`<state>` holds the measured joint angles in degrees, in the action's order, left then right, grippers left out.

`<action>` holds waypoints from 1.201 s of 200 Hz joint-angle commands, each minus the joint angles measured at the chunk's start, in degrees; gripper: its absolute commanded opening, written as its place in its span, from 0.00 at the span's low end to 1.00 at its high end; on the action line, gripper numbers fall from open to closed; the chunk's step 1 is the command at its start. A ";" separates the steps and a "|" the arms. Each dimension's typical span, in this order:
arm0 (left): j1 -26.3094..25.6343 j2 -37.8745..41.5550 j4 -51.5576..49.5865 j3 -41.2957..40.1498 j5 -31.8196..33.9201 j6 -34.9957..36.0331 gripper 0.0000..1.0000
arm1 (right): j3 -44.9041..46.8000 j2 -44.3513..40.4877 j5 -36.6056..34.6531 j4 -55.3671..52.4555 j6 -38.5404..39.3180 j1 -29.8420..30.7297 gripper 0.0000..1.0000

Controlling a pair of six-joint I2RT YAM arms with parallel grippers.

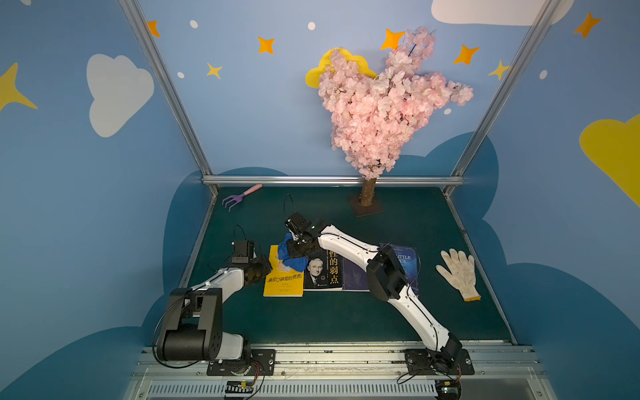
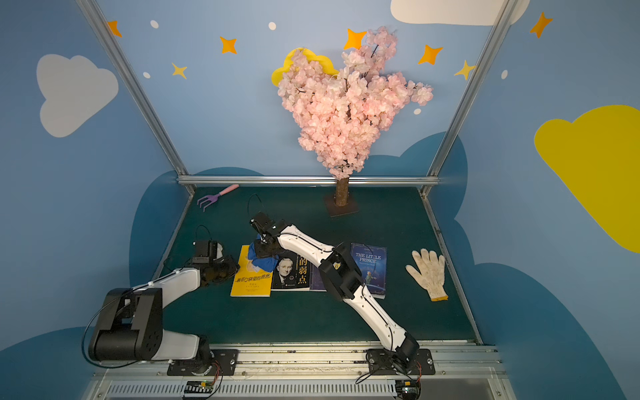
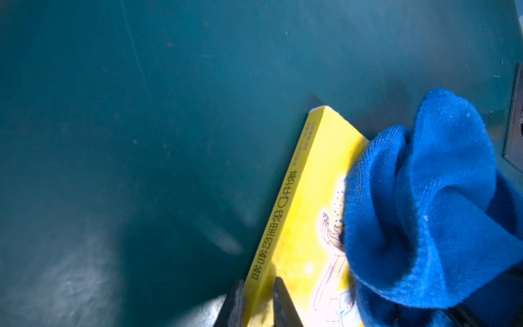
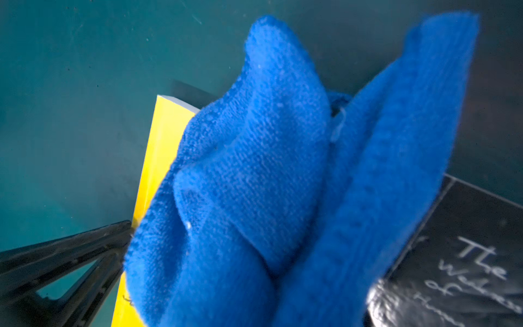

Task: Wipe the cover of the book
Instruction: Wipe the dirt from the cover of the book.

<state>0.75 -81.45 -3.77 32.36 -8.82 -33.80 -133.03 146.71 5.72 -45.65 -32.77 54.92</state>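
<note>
**Layout.** 4 books lie in a row across the middle of the counter [image 1: 346,318]. The task's thing, the yellow book [image 1: 282,282], is the one closest to the left edge, just beside the black book [image 1: 323,273]. The dark purple and dark blue books follow toward the right edge.

**Left pincer** [image 3: 259,307]. Its 2 fingers [image 3: 283,300] flank the yellow book's spine edge, narrowly set. Whether they clamp it cannot be told.

**Right pincer** [image 1: 298,247]. It is pressed together on the blue cloth [image 1: 289,254], which sits bunched on the far part of the yellow cover and overlaps the black book's far corner.

**Hazards, as judged:**
- Spine not clamped: the stroke drags the book across the counter or into its neighbour.
- Bunched cloth: little of it contacts the cover, so patches go unwiped.
- Loose fold: it snags the left pincer on a stroke toward the left edge.

The glove [image 1: 459,273] by the right edge, the rake [image 1: 239,197] in the far left corner and the tree [image 1: 367,194] at the far edge are all well apart.
</note>
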 commanded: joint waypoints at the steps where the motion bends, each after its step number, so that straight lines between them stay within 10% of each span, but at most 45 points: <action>1: -0.27 -1.05 -1.15 0.51 -1.92 0.69 0.20 | 9.44 0.64 3.41 -6.37 -0.78 3.36 0.00; 38: -0.25 -0.99 -1.07 0.42 -1.90 0.71 0.20 | 18.33 -5.05 2.81 -1.70 -0.25 5.77 0.00; 129: -0.24 -1.20 -0.71 0.33 -2.08 0.66 0.19 | -4.32 8.60 4.74 -10.37 -0.97 -4.21 0.00; 202: -0.28 -1.75 -0.72 0.61 -2.17 0.56 0.19 | 25.81 -9.74 -4.95 -2.46 1.34 6.74 0.00; 240: -0.23 -1.28 -0.80 0.35 -2.17 0.63 0.18 | 14.15 -3.31 -9.69 -9.44 3.81 3.93 0.00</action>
<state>0.84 -81.97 -3.25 32.67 -8.82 -33.80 -113.25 134.41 0.49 -44.07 -31.03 62.35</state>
